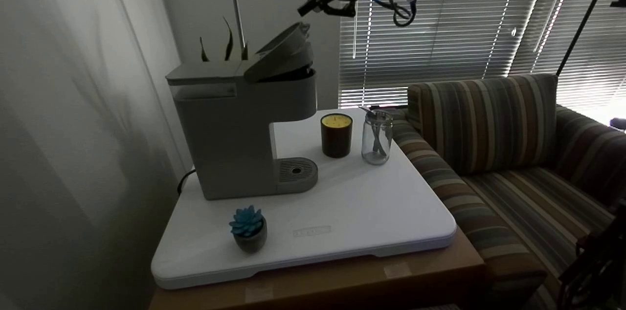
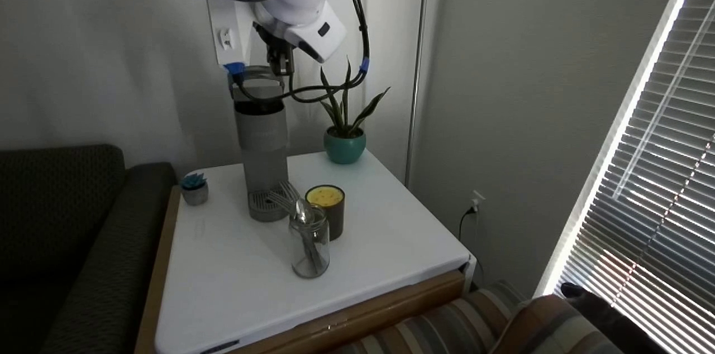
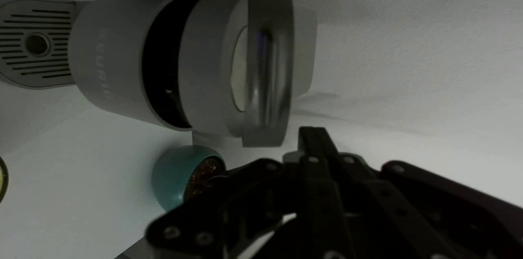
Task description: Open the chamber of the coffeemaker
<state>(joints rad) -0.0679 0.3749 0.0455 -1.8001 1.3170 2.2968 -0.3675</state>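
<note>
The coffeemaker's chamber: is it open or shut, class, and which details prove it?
Open: in an exterior view, the hinged lid tilts up from the coffeemaker, and the wrist view shows a dark gap beneath it.

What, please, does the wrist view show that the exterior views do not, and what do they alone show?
Only the wrist view lets me make out pale lettering on the front of the boxy grey coffeemaker.

Only the exterior views show the clear glass jar holding metal cutlery, the blue succulent in its grey pot and the slatted window blinds.

Both share the coffeemaker, its raised grey lid and slotted drip base, the black gripper and the dark round cup with yellow filling, just a sliver in the wrist view.
</note>
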